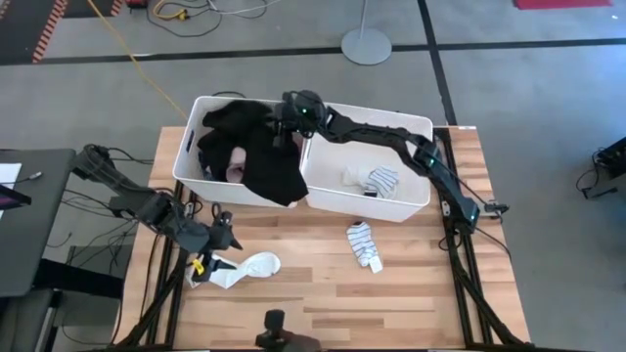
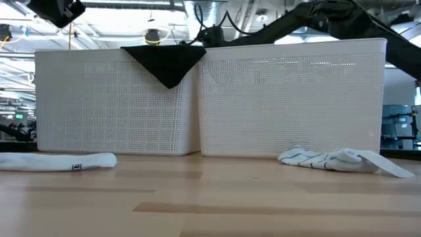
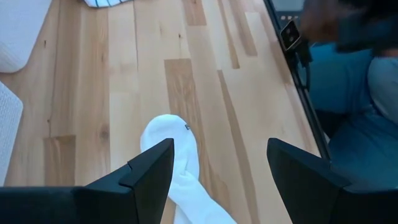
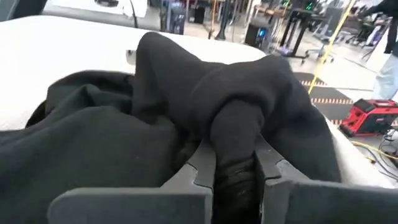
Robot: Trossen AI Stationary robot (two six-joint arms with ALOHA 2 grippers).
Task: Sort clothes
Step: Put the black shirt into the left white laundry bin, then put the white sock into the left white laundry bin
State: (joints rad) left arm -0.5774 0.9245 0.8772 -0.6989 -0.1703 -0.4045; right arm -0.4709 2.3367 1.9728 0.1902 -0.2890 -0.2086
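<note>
Your right gripper (image 4: 235, 163) pinches the black garment (image 1: 262, 156) over the left bin (image 1: 192, 132); left gripper (image 3: 216, 163) hangs wide open above the white sock (image 3: 177, 152) on the table (image 1: 411, 293).

White sock (image 3: 177, 168) between open end effector (image 3: 214, 165) fingers

Two bins (image 1: 401, 200) sitting side by side at table's (image 1: 323, 293) back; garment (image 1: 269, 166) draping over left bin's front rim; socks lying in right bin, others on table before them.
</note>
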